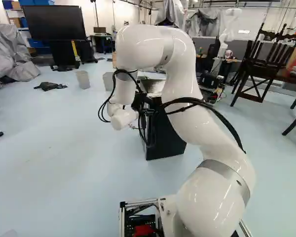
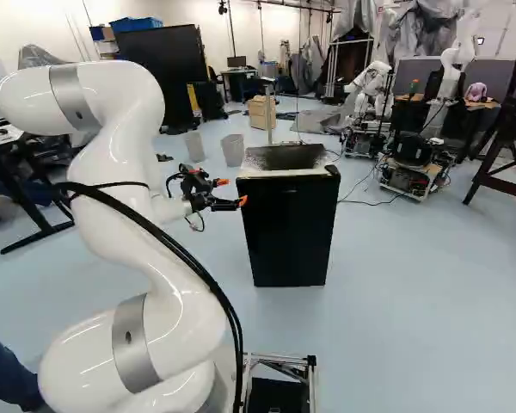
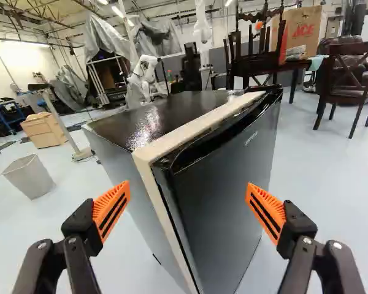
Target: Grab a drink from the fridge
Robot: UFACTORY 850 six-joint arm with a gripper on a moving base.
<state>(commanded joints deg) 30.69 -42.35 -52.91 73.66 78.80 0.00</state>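
My gripper (image 2: 232, 191) is level with the upper part of the small black fridge (image 2: 288, 228), just beside it in the right base view. In the wrist view the gripper (image 3: 189, 195) stands open, its orange-padded fingers wide apart with nothing held. Ahead of and between them is the fridge (image 3: 224, 177), seen corner-on, with a pale strip (image 3: 156, 147) between body and door. The door (image 3: 233, 165) looks shut. In the left base view the arm partly covers the fridge (image 1: 165, 138). No drink shows; the fridge's inside is hidden.
Two grey bins (image 2: 232, 150) stand behind the fridge, with a wooden box (image 2: 261, 112) farther back. Another robot (image 2: 371, 86) is beyond the fridge, near wheeled equipment (image 2: 413, 168). Dark wooden chairs (image 3: 356, 79) are past the fridge's door side. A large black screen (image 1: 54, 22) stands far back.
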